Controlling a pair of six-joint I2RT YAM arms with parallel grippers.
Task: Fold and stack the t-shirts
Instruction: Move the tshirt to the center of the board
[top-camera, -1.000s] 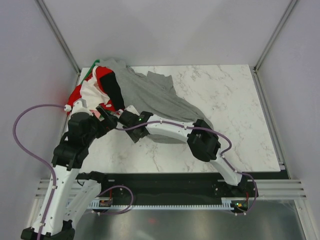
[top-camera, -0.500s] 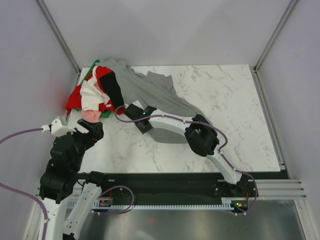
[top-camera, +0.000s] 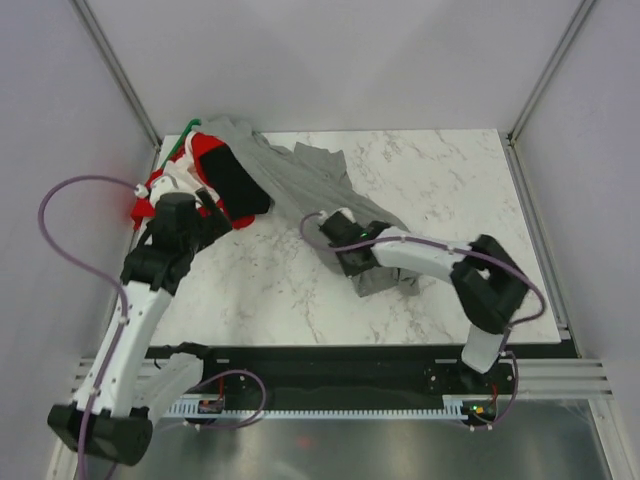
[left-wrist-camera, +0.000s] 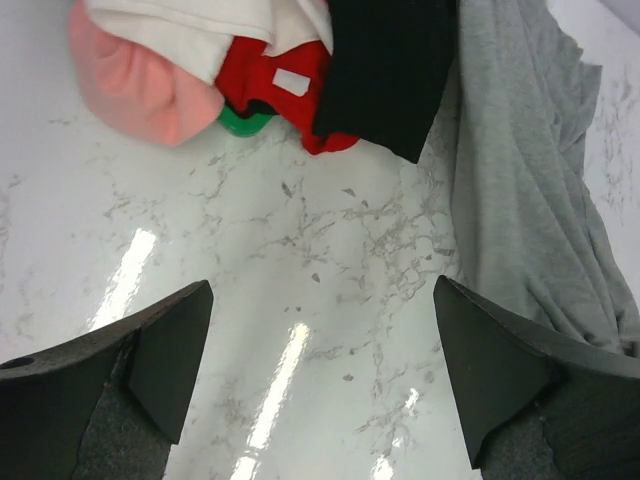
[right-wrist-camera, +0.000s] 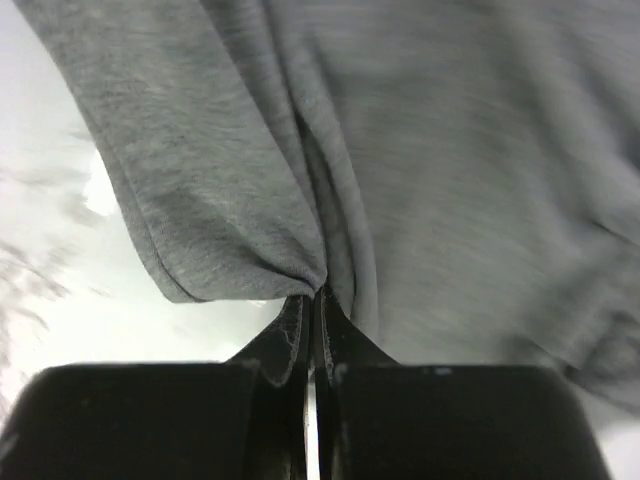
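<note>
readable text: none, in any view
white tag (left-wrist-camera: 291, 82) on red t-shirt (left-wrist-camera: 248, 95): looks blank, no print resolvable from left wrist view
small boards (top-camera: 209, 406) at arm bases, top view: lit, too small to read any marking

We see a heather-grey t-shirt (top-camera: 300, 188) on the white worktop (top-camera: 455, 185), marbled with grey veins. At its far left corner we count a red t-shirt (top-camera: 206, 149), black t-shirt (top-camera: 240, 185), white t-shirt (left-wrist-camera: 185, 20), pink t-shirt (left-wrist-camera: 132, 86) and green t-shirt (left-wrist-camera: 240, 123).
</note>
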